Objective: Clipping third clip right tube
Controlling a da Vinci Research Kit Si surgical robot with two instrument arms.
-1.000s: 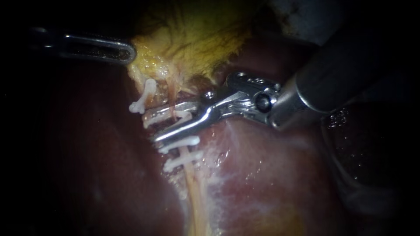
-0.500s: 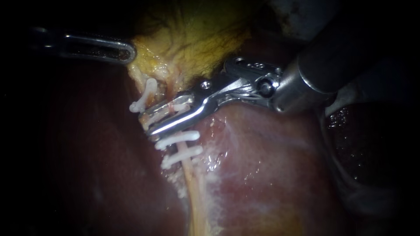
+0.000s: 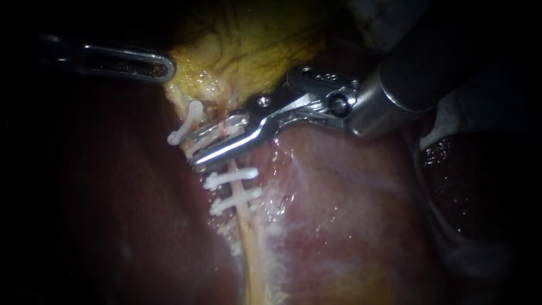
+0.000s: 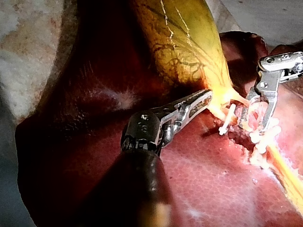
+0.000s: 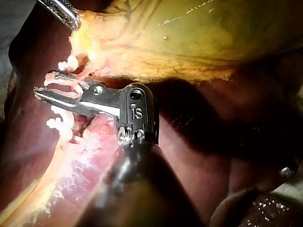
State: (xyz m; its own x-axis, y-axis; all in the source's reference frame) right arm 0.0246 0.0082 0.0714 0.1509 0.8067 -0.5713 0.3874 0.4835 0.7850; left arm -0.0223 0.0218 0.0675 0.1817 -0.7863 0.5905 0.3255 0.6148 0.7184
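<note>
Two clips (image 3: 231,177) sit on the right tube (image 3: 248,237); just up that tube the right instrument's (image 3: 191,155) jaws pinch a third clip (image 3: 214,138) around it, so closure seems in hand, next needing a full squeeze, while the left instrument (image 3: 162,68) pinches the gallbladder (image 3: 254,45) at the tube's top.

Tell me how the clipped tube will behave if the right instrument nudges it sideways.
The tube looks thin and strand-like, so it would probably bend rather than resist. It is likely tethered: white clips cross it and one end joins the gallbladder, which the left instrument grips. The glistening liver around it suggests it is slippery against the right instrument.
</note>
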